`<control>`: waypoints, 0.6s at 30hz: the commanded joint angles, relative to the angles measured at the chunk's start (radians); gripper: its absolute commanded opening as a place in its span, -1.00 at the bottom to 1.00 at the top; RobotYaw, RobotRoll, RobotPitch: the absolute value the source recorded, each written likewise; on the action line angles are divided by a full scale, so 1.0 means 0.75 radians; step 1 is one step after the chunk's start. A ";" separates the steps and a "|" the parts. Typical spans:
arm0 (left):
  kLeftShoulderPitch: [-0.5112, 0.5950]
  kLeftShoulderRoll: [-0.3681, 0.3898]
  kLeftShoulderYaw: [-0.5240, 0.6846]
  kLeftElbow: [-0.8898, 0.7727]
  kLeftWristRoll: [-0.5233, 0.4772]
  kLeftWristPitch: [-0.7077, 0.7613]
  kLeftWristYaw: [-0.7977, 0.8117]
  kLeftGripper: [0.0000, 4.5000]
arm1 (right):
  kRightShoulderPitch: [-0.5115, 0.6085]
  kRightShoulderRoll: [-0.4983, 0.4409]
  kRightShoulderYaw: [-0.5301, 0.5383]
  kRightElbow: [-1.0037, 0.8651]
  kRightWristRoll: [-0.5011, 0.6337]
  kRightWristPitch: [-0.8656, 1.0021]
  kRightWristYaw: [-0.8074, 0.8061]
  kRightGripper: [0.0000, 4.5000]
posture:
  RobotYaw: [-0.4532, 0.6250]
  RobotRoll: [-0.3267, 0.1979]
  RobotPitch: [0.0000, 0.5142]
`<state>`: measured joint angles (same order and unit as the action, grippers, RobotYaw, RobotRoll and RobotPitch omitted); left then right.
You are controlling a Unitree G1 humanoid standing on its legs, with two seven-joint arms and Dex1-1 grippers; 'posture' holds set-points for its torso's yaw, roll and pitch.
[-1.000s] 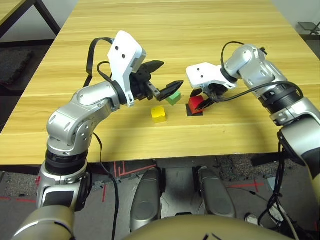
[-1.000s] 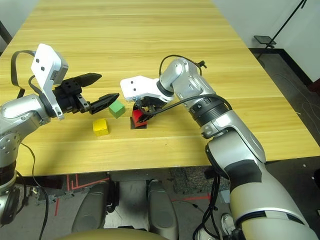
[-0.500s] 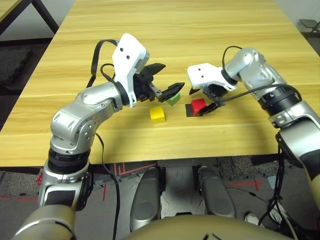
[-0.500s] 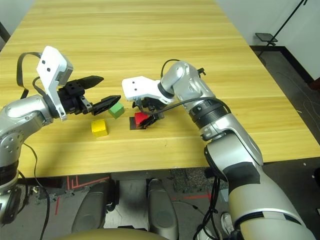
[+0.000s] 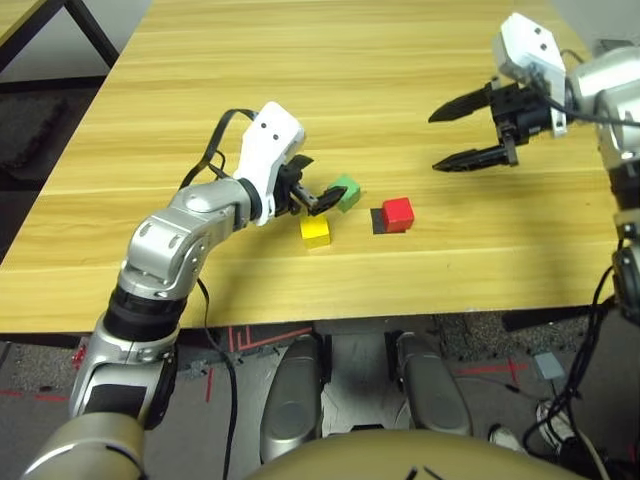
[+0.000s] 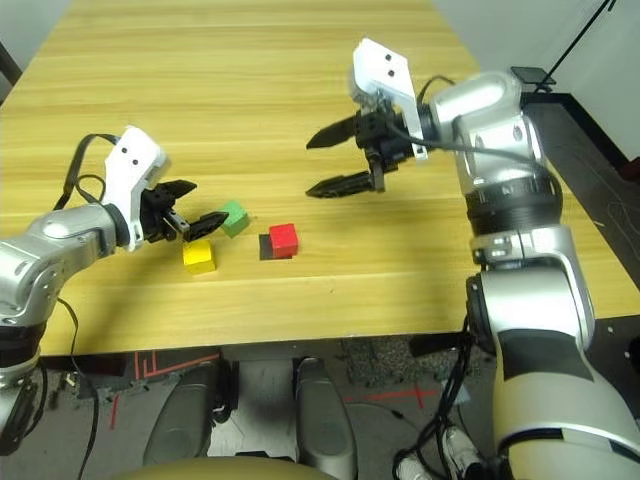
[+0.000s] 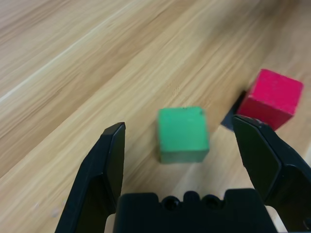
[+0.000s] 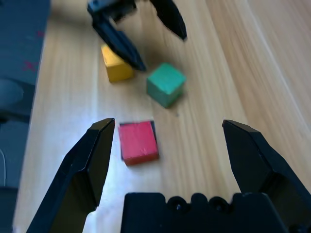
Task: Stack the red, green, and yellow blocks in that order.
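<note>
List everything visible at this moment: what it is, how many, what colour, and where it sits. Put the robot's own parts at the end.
Table: one, light wood, carrying everything below.
Red block: one, red, on the black patch, nothing stacked on it.
Black patch: one, flat black square, under the red block.
Green block: one, green, on the table left of the red block.
Yellow block: one, yellow, nearer the robot than the green block.
Left gripper: one, black, jaws open, at the green block.
Right gripper: one, black, jaws open, raised to the right of the blocks.
</note>
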<state>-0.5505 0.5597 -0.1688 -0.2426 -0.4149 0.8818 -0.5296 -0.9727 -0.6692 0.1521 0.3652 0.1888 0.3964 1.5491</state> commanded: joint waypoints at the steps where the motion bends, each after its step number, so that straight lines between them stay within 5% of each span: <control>1: -0.029 -0.017 -0.046 0.059 0.042 -0.043 -0.052 1.00 | 0.065 -0.003 -0.034 -0.115 0.066 0.068 -0.048 0.99 | 0.32 -0.27 -0.54; 18: -0.106 -0.090 -0.113 0.349 0.255 -0.205 -0.145 1.00 | 0.194 -0.015 -0.072 -0.321 0.178 0.191 -0.231 0.99 | 0.20 -0.12 -0.54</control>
<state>-0.6215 0.5031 -0.2424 -0.0085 -0.2433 0.7527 -0.6366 -0.8396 -0.6751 0.1095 0.1532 0.2983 0.5238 1.3895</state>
